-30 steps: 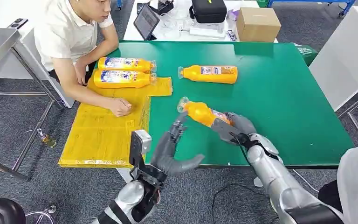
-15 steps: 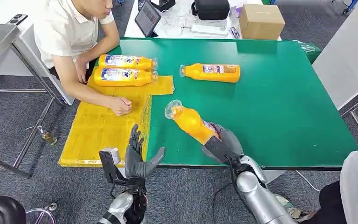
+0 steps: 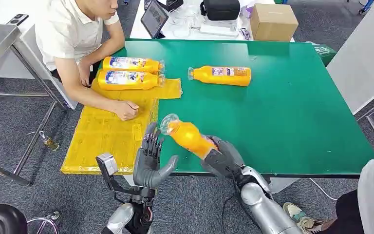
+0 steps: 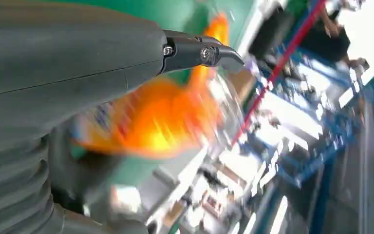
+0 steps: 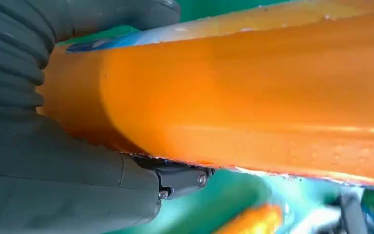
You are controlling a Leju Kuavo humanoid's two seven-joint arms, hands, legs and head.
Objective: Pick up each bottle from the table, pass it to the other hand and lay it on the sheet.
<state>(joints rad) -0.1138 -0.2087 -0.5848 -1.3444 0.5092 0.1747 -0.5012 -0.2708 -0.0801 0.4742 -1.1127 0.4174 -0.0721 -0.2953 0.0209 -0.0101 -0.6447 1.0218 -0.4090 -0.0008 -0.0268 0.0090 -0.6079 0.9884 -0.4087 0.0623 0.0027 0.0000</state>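
Observation:
My right hand (image 3: 222, 157) grips an orange bottle (image 3: 189, 137) by its base and holds it tilted above the table's near edge, clear cap up and to the left. The same bottle (image 5: 253, 92) fills the right wrist view. My left hand (image 3: 149, 161) is raised just left of it, fingers spread, palm toward the bottle, a small gap between them. In the left wrist view the bottle (image 4: 151, 122) is a blur beyond the thumb. Two orange bottles (image 3: 129, 80) (image 3: 132, 64) lie on the yellow sheet (image 3: 107, 131). Another orange bottle (image 3: 220, 75) lies on the green table (image 3: 282, 112).
A person sits at the table's far left corner, a fist (image 3: 125, 110) resting on the sheet. A cardboard box (image 3: 271, 22), a tablet (image 3: 154, 18) and a black case (image 3: 219, 9) sit on a white table behind. A white cabinet (image 3: 365, 58) stands right.
My right hand has carried the bottle left and nearer me, now over the table edge. My left hand shifted left and dipped slightly, staying raised near the bottle.

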